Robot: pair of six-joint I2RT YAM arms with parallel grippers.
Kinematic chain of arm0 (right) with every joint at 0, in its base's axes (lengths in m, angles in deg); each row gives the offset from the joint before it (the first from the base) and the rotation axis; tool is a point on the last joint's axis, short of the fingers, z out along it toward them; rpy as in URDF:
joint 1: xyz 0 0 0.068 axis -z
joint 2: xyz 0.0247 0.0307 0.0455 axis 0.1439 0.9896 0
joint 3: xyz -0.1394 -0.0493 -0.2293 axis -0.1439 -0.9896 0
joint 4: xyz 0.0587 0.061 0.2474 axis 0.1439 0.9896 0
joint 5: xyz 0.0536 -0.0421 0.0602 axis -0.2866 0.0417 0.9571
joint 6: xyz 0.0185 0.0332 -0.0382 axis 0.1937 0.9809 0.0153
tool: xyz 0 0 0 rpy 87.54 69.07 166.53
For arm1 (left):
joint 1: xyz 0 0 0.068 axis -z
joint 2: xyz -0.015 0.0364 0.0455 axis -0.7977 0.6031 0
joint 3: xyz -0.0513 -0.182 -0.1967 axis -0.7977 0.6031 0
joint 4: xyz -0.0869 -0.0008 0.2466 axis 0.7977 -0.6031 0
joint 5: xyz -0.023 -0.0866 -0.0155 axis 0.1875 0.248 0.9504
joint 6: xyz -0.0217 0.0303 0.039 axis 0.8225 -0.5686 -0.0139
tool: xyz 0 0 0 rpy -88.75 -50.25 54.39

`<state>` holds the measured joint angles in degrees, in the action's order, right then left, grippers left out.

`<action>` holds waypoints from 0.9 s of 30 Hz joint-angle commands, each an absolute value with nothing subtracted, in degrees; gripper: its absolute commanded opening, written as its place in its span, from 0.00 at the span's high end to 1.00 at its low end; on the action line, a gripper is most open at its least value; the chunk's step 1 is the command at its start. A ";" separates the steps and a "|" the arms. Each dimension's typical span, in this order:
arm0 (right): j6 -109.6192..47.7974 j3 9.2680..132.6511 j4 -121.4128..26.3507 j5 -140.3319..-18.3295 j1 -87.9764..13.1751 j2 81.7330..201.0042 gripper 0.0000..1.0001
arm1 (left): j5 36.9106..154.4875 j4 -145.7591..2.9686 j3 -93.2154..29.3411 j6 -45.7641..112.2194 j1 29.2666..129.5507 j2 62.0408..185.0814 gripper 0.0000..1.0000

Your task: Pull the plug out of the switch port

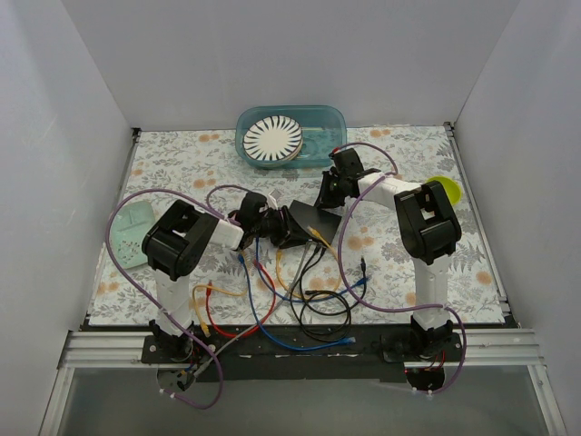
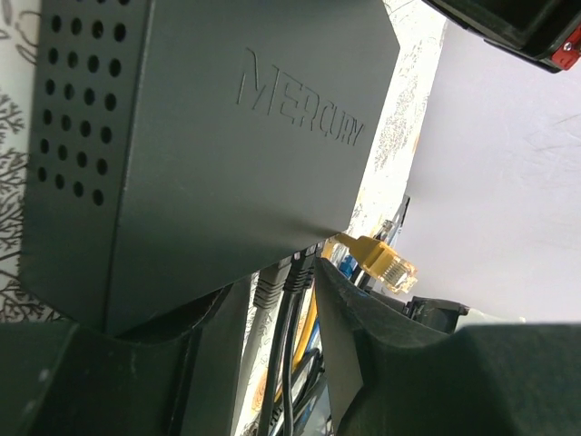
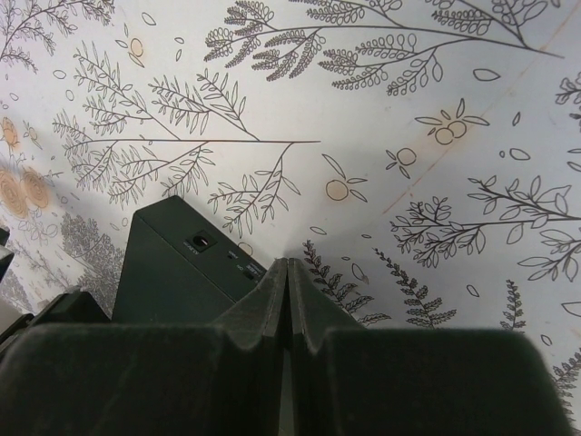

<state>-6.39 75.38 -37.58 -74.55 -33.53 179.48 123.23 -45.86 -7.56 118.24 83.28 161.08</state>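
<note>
The switch is a flat dark grey box in the middle of the mat, marked MERCURY in the left wrist view. My left gripper is at its socket edge, open. A grey plug and a black plug sit in ports between its fingers. A yellow plug is out of the port and lies free beside the right finger; it also shows in the top view. My right gripper is shut and empty, its tips against the switch's rear edge.
A teal tub holding a striped plate stands at the back. A pale green tray is at the left and a yellow-green bowl at the right. Several loose coloured cables lie in front of the switch.
</note>
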 commanded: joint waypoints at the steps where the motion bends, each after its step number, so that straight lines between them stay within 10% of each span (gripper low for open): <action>1: -6.79 73.64 -33.54 -73.35 -34.73 178.77 0.90 | 117.59 -53.55 -6.97 114.63 84.81 163.11 0.64; 27: -8.98 63.81 -33.28 -77.83 -36.57 161.72 0.90 | 113.45 -56.89 -2.49 112.97 85.87 158.46 1.00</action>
<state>-6.85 66.57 -35.57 -78.68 -35.08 166.24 118.20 -47.59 -6.66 116.52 85.57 159.48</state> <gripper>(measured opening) 0.104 0.132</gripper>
